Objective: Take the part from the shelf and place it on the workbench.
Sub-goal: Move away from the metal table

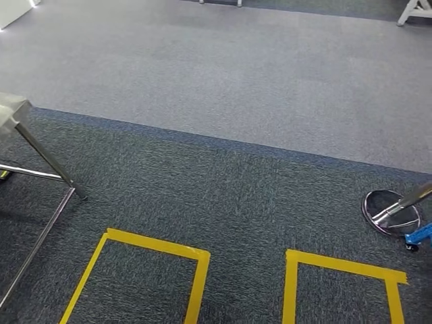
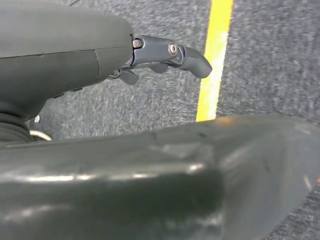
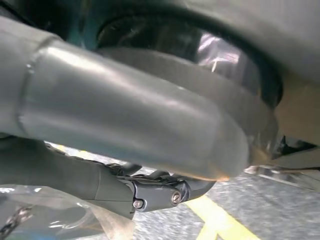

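My left hand (image 2: 166, 52) hangs over dark carpet, its dark fingers stretched out apart from the thick grey thumb (image 2: 158, 175), with nothing between them. My right hand (image 3: 158, 192) also hangs low. Its fingers lie nearly straight under the grey thumb (image 3: 124, 115), and carpet and yellow tape show through the gap between them. A piece of clear film (image 3: 56, 220) shows beside the fingers' outer side; what it belongs to is unclear. The head view looks down at bare floor.
Two yellow tape squares (image 1: 152, 244) (image 1: 346, 264) mark the dark carpet just ahead. A slanted metal frame (image 1: 48, 162) stands at the left. A round chrome base (image 1: 391, 211) with a blue piece (image 1: 420, 236) sits at the right. Lighter grey carpet (image 1: 229, 74) stretches beyond.
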